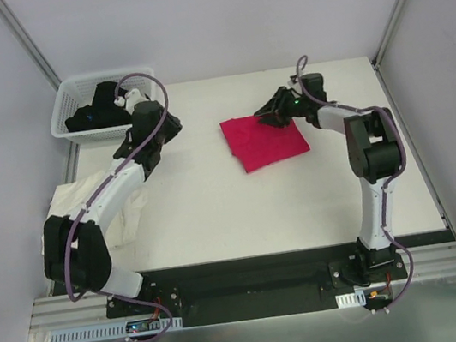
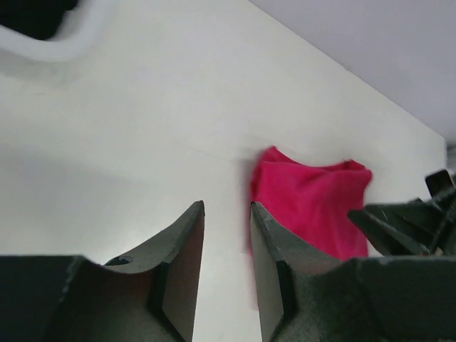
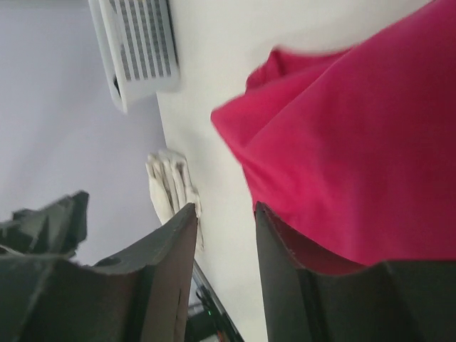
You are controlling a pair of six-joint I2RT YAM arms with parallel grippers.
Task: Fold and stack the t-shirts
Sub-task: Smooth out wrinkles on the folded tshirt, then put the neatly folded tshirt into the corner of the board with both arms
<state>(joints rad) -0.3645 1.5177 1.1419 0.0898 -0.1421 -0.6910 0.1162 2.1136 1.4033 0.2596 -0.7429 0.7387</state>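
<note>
Showed the magenta t-shirt [image 1: 263, 139] folded right of centre on the table [image 1: 218, 216], its far edge hidden under the right gripper [image 3: 225, 208], jaws narrowly apart and empty beside it, the left gripper [image 2: 226, 208] likewise narrowly parted over bare tabletop, and the cream t-shirt [image 1: 68, 199] at the left edge, half covered by the left arm [image 1: 108, 192].

The bright magenta-red cloth t-shirt [image 1: 264, 139] lies folded into a flat, roughly square packet. It sits a little askew on the far right-centre part of the white table [image 1: 218, 216], with soft rumpled folds along one edge. The cream-white cloth t-shirt [image 1: 65, 199] lies folded at the table's left edge, well apart from the red one.
</note>
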